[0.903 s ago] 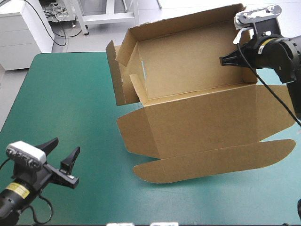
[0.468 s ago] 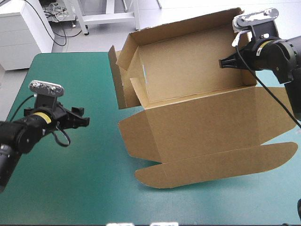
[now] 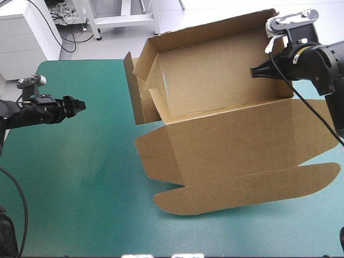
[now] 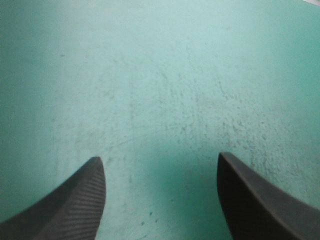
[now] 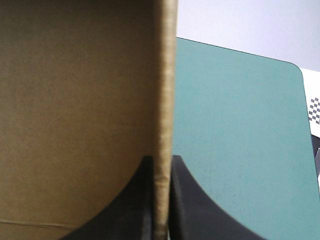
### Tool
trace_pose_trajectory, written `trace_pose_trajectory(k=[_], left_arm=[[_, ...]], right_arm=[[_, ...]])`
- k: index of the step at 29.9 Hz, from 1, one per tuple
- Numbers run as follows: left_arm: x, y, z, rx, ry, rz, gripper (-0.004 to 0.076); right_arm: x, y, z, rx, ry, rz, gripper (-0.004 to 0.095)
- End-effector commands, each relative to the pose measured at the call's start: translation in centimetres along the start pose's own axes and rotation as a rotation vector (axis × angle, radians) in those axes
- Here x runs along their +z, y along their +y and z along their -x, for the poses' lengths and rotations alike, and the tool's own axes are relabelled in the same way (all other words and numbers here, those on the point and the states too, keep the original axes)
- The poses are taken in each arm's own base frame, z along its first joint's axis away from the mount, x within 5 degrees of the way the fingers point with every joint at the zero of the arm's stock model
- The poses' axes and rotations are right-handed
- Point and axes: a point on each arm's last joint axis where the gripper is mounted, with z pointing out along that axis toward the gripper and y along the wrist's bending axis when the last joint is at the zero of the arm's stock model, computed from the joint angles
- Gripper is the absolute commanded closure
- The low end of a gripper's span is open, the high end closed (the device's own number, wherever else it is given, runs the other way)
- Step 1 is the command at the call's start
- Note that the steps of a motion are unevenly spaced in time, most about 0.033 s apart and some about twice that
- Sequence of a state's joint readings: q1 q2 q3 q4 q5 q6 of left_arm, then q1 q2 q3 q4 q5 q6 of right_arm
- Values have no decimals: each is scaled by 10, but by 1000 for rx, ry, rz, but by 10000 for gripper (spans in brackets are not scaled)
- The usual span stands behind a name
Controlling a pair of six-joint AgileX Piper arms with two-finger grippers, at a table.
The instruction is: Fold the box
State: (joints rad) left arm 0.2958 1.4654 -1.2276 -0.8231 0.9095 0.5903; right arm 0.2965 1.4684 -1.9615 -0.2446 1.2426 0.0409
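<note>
ok, box (image 3: pixel 215 86) looks light, stiff board: right gripper (image 3: pixel 253 71) clamps its wall; left gripper (image 4: pixel 159 156) spread, empty, should pinch left flap (image 3: pixel 133 94).

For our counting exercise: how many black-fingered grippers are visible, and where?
2. The left gripper hovers open over the teal-green table cover, left of the brown cardboard box; the right gripper is shut on the box's right wall.

Nothing in any view can be read as a word, number or brand. The box (image 3: pixel 215 134) shows plain brown board with a small light-blue mark inside its left wall. A small yellow label (image 3: pixel 304 49) sits on the right arm's wrist, but its print is too small to make out.
</note>
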Motion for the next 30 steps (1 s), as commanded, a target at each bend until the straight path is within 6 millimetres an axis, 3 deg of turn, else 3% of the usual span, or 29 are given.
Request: trace_pose_trajectory(k=[1,6,11,15,22,30], left_arm=[[15,-8,15,3,-73,-149,268],[70,-8,8,-50,-15,-277,268],[115,-30,-5,-59,37,-400,268],[131,-57,-10,-72,19,-531,268],[107,-91,4,-70,-147,-868,268],[65,-113,6,77,-163,-928,268]], right_arm=[[-24,-7,9,10,-132,-19,930],[-24,-7,9,15,-134,-19,930],[-24,-7,9,15,-133,-17,930],[-24,-8,9,15,-134,-19,930],[-23,-7,9,13,-139,-20,930],[-8,-4,12,1,-119,-27,930]])
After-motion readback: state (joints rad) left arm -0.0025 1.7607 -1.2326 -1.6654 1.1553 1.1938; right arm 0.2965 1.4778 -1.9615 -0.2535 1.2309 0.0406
